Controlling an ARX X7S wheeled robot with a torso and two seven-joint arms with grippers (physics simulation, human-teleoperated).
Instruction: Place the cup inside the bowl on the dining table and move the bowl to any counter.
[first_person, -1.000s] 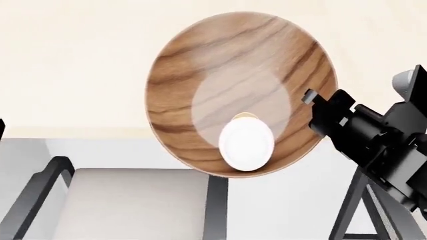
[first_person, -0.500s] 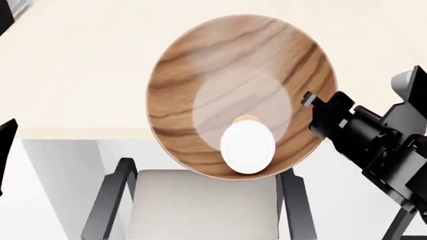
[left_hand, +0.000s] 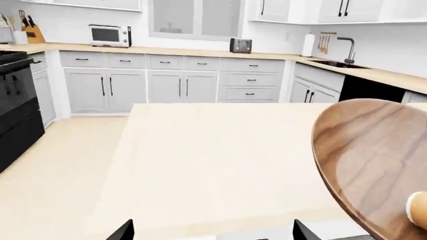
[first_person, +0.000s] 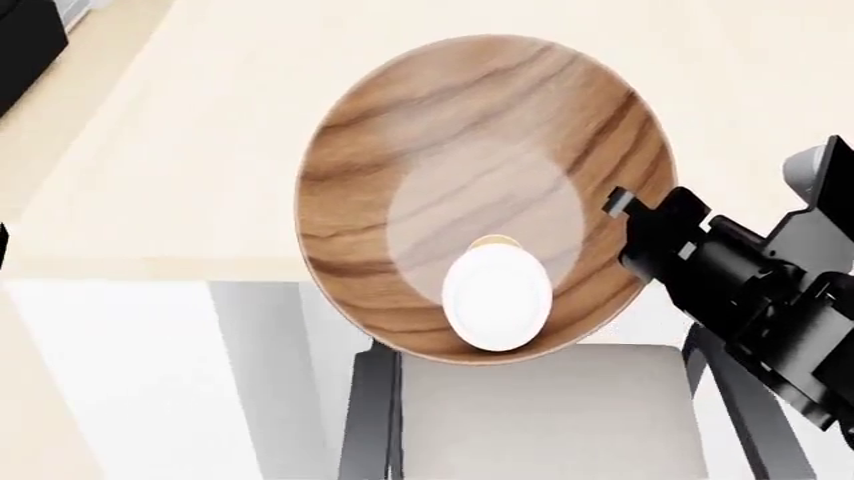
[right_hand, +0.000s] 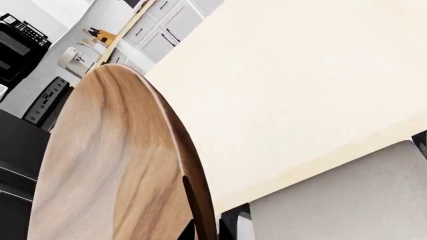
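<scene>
- Bowl (first_person: 487, 195), large, round and dark-brown with streaky grain and a paler centre, fills the middle of the head view, held up off the dining table (first_person: 200, 170) and overhanging its near edge.
- Cup (first_person: 497, 297), small, with a flat white lid, stands inside the bowl against its near wall; a sliver of tan-orange side shows at the lid's far edge.
- Right gripper (first_person: 638, 228), black, sits at the bowl's right rim with its jaws closed on the rim; the right wrist view shows the rim edge-on, with a dark finger (right_hand: 191, 202) against the wood.
- Left gripper shows only its dark fingertips, at the bottom of the left wrist view, with its jaws open and nothing between them.
- Chair (first_person: 547, 410) with a pale seat and dark frame stands below the bowl, near the table's edge.
- Counter (left_hand: 200, 50), warm tan, runs along the far wall over grey cabinets, with a microwave (left_hand: 110, 35) and a toaster (left_hand: 241, 45) on it.
</scene>
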